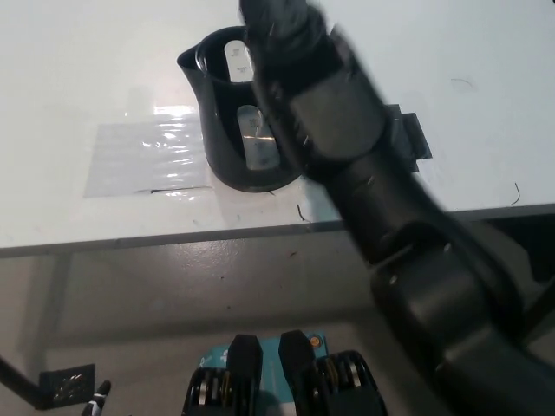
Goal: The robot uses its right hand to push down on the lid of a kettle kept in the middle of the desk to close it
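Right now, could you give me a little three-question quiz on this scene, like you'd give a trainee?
1. True or false: the kettle stands on the white desk.
2. What covers the kettle's right side? A) a person's sleeve B) the black right arm C) a cloth
3. Fill in: the clear plastic sheet lies to the kettle's ____ in the picture.

Key: 1 true; 2 B; 3 left. The right hand itself is hidden in the blur at the top, so its state cannot be told; only the tip of the left hand is in view, at the bottom left.
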`<act>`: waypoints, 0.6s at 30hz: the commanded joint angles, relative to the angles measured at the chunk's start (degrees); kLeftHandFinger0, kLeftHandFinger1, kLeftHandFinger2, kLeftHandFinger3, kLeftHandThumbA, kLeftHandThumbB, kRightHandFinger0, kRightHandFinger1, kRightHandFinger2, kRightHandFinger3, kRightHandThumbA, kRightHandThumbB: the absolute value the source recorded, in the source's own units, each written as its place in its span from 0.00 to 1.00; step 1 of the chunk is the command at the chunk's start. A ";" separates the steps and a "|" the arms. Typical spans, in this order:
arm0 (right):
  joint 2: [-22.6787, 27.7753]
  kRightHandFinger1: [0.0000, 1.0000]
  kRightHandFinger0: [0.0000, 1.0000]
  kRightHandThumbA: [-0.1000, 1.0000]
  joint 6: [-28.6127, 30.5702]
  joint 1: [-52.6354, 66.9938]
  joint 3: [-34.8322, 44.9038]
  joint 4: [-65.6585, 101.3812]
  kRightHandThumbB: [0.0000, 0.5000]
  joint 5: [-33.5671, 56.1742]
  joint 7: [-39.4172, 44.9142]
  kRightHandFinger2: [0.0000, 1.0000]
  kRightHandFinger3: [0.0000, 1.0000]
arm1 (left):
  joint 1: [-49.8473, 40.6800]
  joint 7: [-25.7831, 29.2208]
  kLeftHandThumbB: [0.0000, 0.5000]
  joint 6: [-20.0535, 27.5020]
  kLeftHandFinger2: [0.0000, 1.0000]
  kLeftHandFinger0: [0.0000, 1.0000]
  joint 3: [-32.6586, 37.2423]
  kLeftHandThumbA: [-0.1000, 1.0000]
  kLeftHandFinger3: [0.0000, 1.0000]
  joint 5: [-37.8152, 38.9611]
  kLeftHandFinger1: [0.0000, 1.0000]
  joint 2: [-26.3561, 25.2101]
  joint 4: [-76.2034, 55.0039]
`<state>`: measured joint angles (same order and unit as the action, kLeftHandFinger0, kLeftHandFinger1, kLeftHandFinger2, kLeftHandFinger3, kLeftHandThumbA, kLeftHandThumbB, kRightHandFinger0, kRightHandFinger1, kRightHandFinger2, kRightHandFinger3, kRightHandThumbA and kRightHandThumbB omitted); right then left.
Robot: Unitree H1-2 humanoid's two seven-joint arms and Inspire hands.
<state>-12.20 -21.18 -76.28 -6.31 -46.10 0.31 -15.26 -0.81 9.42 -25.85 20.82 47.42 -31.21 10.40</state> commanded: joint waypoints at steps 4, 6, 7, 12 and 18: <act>-1.56 0.83 0.78 0.35 6.59 0.98 0.69 -0.66 0.17 -1.94 -1.51 0.88 0.86 | 0.49 2.29 0.22 -1.08 1.00 1.00 0.43 1.00 1.00 1.76 1.00 -0.95 -1.80; -1.87 0.83 0.79 0.36 8.06 1.45 0.87 -2.00 0.18 -2.00 -1.66 0.85 0.85 | 0.79 2.75 0.23 -1.08 1.00 1.00 1.12 1.00 1.00 1.74 1.00 -1.10 -1.82; -1.99 0.81 0.78 0.36 8.39 1.51 1.04 -2.27 0.18 -1.95 -1.72 0.83 0.83 | 0.78 2.80 0.23 -1.08 1.00 1.00 1.13 1.00 1.00 1.81 1.00 -1.12 -1.86; -2.73 0.78 0.76 0.36 10.13 1.81 1.99 -3.43 0.20 -1.76 -1.98 0.78 0.80 | 0.98 2.70 0.22 -1.08 1.00 1.00 0.62 1.00 1.00 1.91 1.00 -0.96 -1.83; -3.09 0.78 0.76 0.37 11.93 2.49 3.68 -3.34 0.22 -0.87 -1.76 0.78 0.84 | 2.18 3.55 0.25 -1.08 1.00 1.00 1.07 1.00 1.00 3.23 1.00 -0.91 -1.57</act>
<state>-14.66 -13.09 -72.41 -4.05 -50.25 -0.76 -15.94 -0.05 11.49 -25.86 21.72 49.12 -31.18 9.69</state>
